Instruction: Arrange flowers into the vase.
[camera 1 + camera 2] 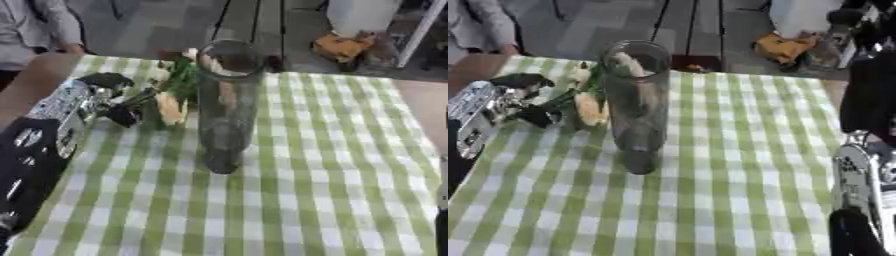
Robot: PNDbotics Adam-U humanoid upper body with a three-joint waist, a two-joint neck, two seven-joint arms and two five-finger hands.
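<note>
A tall clear glass vase (227, 105) stands upright in the middle of the green-and-white checked tablecloth (324, 165). Just left of it my left hand (112, 97) is curled round the green stems of a flower bunch (175, 95). The bunch has a pale orange bloom, green leaves and a whitish bloom that reaches up beside the vase rim. The flowers are outside the vase and touch or nearly touch its left side. My right arm (857, 175) rises along the right edge in the right eye view. Its hand (866, 27) is only a dark shape near the top corner.
The table's far edge runs just behind the vase. Beyond it are a black tripod, an orange object (339, 47) on the floor and a white container (363, 15). A person (35, 30) sits at the far left corner.
</note>
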